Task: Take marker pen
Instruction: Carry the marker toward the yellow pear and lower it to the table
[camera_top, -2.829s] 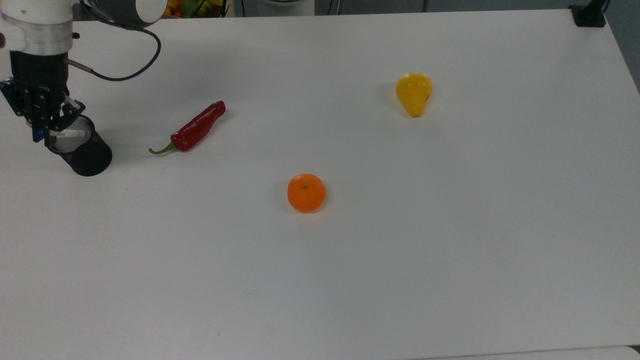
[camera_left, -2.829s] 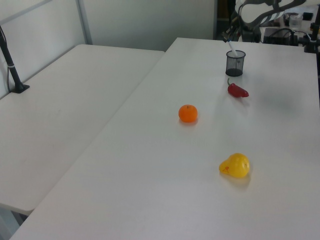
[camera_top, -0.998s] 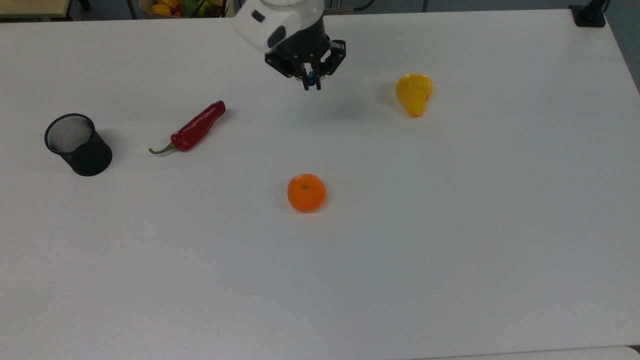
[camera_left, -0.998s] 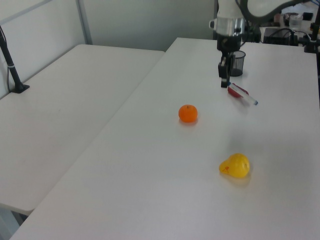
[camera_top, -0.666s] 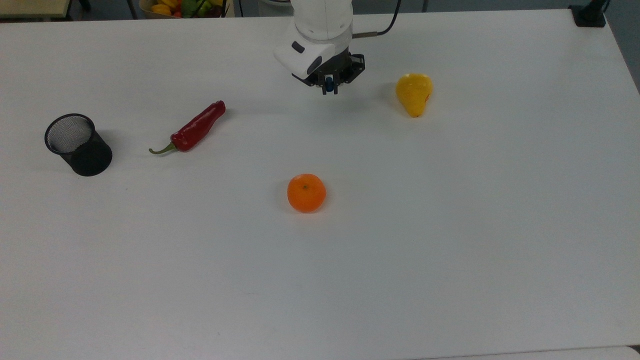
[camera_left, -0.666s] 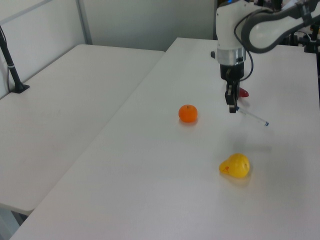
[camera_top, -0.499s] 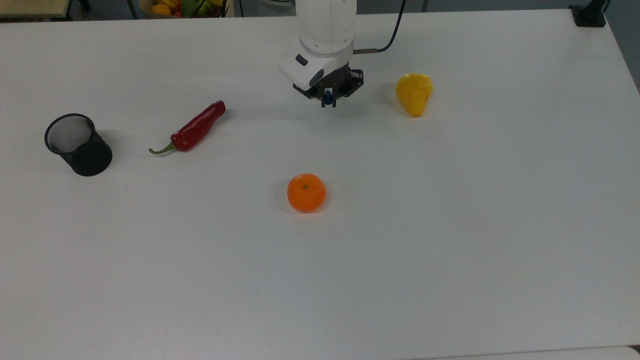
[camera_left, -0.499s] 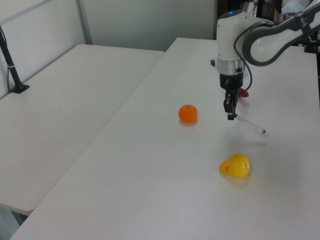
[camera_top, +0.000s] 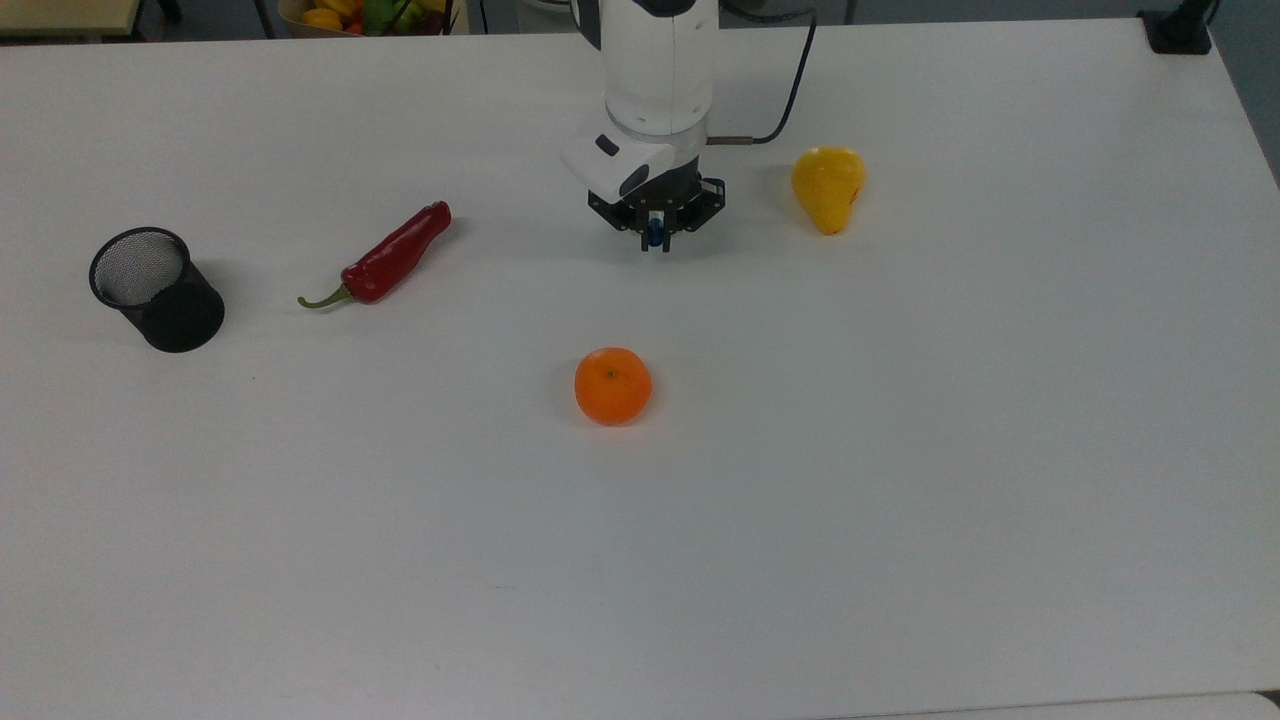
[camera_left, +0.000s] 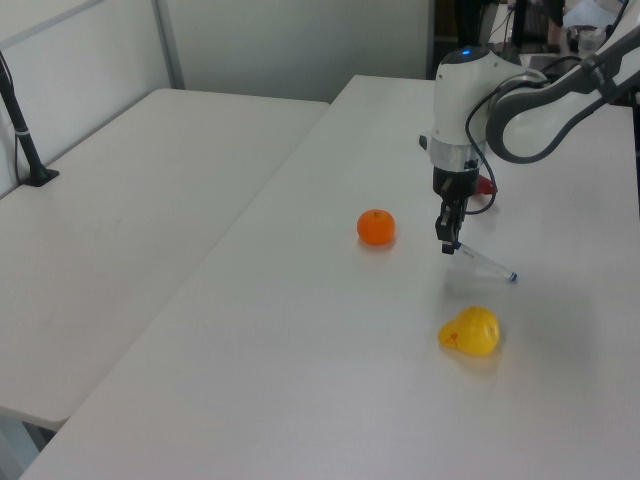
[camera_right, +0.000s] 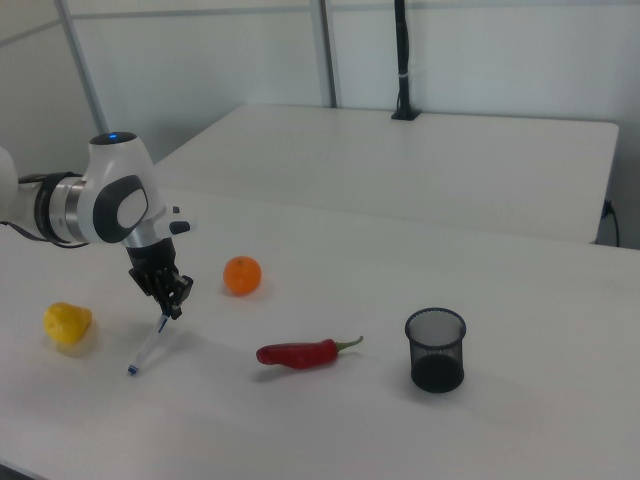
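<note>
The gripper (camera_left: 446, 245) is clamped on the marker pen (camera_left: 484, 265), which slants below it at the left view's centre-right.

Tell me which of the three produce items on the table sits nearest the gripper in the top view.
The yellow pear, to the top view's right of the gripper; the orange and red chili lie farther off.

The marker pen (camera_right: 150, 347) is hanging tilted above the white table, gripped at its upper end. It is showing a slim white barrel with a small blue tip at the low end. In the right view it is slanting down toward seven o'clock; in the left view (camera_left: 484, 264) it is pointing toward four o'clock.
</note>
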